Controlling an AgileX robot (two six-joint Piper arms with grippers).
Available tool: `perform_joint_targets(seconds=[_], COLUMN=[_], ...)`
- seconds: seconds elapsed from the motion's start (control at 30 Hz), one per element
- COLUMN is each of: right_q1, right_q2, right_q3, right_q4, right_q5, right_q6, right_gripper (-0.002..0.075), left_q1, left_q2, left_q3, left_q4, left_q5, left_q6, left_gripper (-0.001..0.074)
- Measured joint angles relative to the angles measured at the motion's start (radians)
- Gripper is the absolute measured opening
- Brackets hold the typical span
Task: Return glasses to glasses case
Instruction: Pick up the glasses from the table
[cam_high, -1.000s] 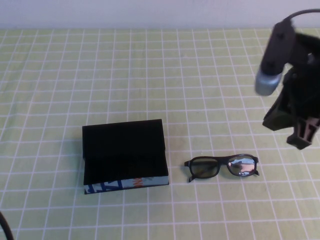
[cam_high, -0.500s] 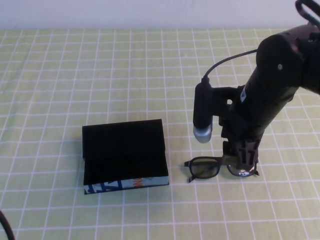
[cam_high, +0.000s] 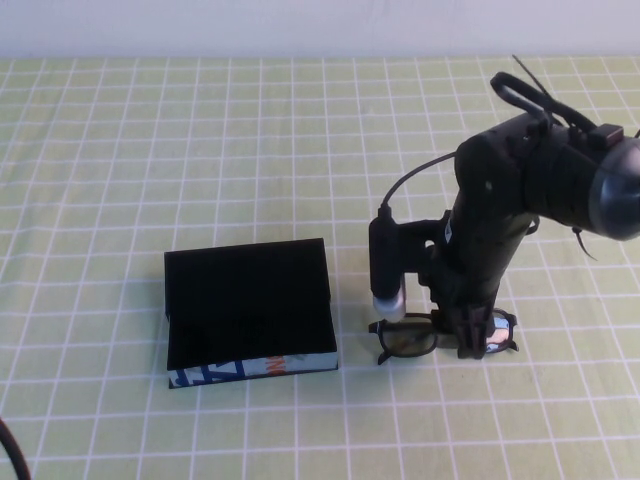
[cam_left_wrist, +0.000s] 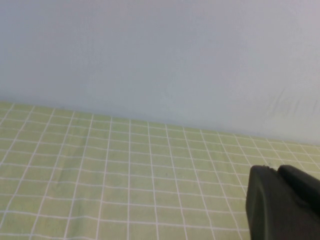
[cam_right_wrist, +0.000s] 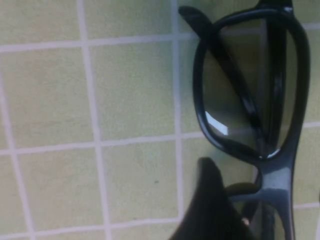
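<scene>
With the right gripper (cam_high: 462, 335) lowered, fingers spread, over the bridge of the glasses (cam_high: 443, 333), beside the open glasses case (cam_high: 249, 310), an off-centre closure could skew the frame; the left gripper (cam_left_wrist: 282, 202) is parked, closed and empty.

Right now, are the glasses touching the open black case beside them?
Apart. In the high view a strip of green checked cloth shows between the glasses and the glasses case. The right hand is down at the glasses' bridge.

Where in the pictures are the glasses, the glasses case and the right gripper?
glasses (cam_high: 407, 338): high view, on the lens nearer the case.
glasses case (cam_high: 248, 285): high view, on its open black lid.
right gripper (cam_high: 468, 337): high view, open, down over the glasses' bridge.
</scene>
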Motion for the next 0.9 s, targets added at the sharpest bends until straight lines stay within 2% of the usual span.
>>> perform_joint_targets(seconds=[0.17, 0.27, 0.5, 0.6, 0.9], right_q1=[0.0, 0.0, 0.0, 0.0, 0.0], right_q2=[0.037, 0.047, 0.047, 0.038, 0.007], right_q3=[-0.001, -0.005, -0.008, -0.012, -0.027], right_q4=[-0.023, -0.031, -0.035, -0.035, -0.03], right_q5=[-0.023, -0.026, 0.003, 0.031, 0.062], right_q6=[0.0, 0.0, 0.0, 0.0, 0.0], right_gripper=[0.0396, 0.0361, 0.0098, 0.0039, 0.0001], left_q1=[0.0, 0.0, 0.0, 0.0, 0.0], left_q2=[0.0, 0.0, 0.0, 0.0, 0.0], left_q3=[0.0, 0.0, 0.0, 0.0, 0.0], left_q4=[0.0, 0.0, 0.0, 0.0, 0.0], left_q5=[0.002, 0.004, 0.007, 0.007, 0.007], left_q6=[0.0, 0.0, 0.0, 0.0, 0.0], left_gripper=[-0.0001, -0.0001, -0.0001, -0.0001, -0.0001])
